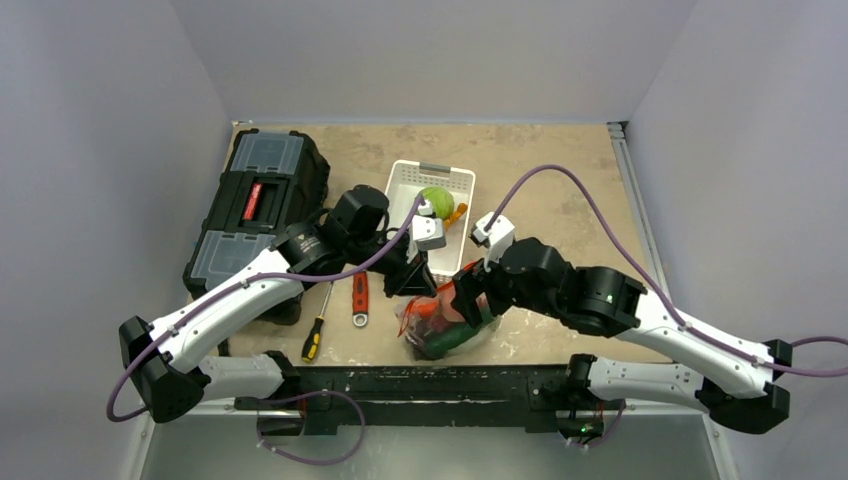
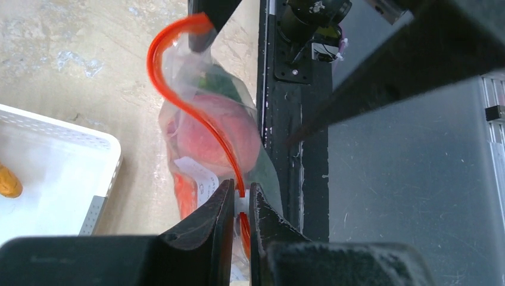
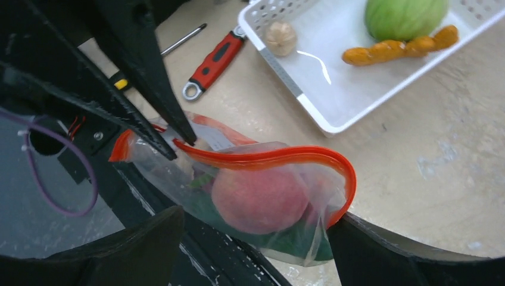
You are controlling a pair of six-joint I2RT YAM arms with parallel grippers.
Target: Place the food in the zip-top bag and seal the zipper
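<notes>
Zip-top bag (image 1: 445,325) lies at the near edge of the tabletop (image 1: 560,170), just in front of the white tray (image 1: 405,180), with a pink peach (image 3: 256,199) and some green food inside. Its zipper (image 3: 268,158) curves in an arc. The left end effector (image 2: 241,186) is closed, pinching one end of the zipper. The right end effector (image 3: 256,217) stands wide open, its fingers on either side of the bag's other end. A green cabbage (image 3: 405,16) and an orange carrot (image 3: 399,47) lie in the tray; a red-handled wrench (image 3: 214,62) rests beside it
</notes>
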